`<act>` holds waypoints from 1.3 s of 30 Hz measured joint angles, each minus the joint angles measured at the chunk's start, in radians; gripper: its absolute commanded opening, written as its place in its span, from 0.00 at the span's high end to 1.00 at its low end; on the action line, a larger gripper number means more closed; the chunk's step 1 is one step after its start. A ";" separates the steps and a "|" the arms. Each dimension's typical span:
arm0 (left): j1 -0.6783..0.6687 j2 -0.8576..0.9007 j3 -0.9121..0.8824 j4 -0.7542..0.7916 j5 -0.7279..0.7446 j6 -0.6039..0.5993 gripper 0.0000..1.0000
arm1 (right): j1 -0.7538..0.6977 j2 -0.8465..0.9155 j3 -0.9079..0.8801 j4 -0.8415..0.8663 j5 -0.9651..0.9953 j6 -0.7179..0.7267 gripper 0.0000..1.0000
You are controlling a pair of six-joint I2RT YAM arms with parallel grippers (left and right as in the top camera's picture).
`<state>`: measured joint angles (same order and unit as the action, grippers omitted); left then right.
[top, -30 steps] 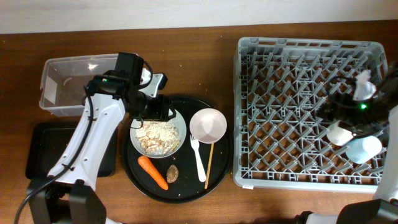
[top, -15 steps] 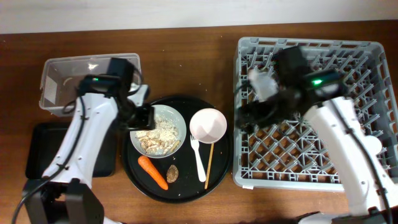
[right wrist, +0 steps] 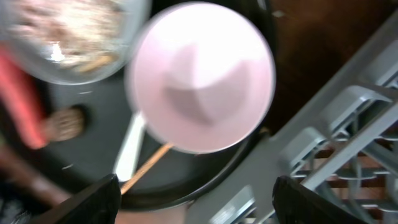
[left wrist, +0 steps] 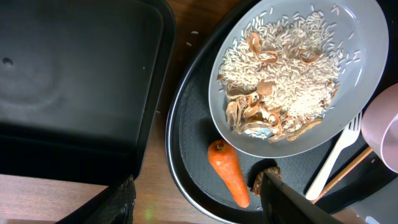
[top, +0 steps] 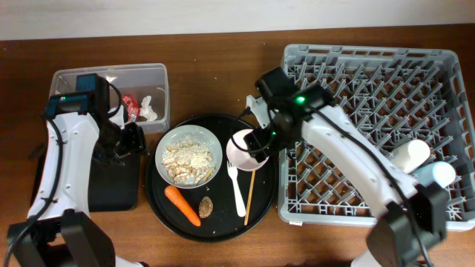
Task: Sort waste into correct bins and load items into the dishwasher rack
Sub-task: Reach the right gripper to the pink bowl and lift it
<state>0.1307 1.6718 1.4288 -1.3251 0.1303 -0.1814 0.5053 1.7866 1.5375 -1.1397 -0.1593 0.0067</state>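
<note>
The red wrapper (top: 130, 104) and tissue (top: 148, 109) lie in the clear tub (top: 70, 80), and the white cup (top: 410, 156) and blue cup (top: 438, 175) sit in the rack (top: 356, 59). Left on the round tray (top: 223, 216) are the dish of scraps (top: 188, 154), carrot (top: 182, 205), pit (top: 205, 207), pink bowl (top: 247, 152), fork (top: 237, 193) and chopstick (top: 249, 196). Both end effectors gape empty: the left end effector (top: 131, 140) near the dish, the right end effector (top: 259, 140) over the bowl.

A brown wooden desk (top: 223, 74) carries four things: a clear tub (top: 133, 69) at the back left, a flat black tray (top: 111, 189) just in front of it, a round black tray (top: 223, 216) mid-desk, and a grey rack (top: 371, 50) on the right.
</note>
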 measured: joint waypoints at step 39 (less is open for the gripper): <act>0.000 0.000 0.000 0.009 0.000 -0.003 0.35 | 0.035 0.237 0.235 -0.083 0.224 0.100 0.96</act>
<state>0.1307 1.6718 1.4288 -1.3159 0.1299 -0.1848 0.5404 2.0232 1.7721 -1.2224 0.0647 0.1062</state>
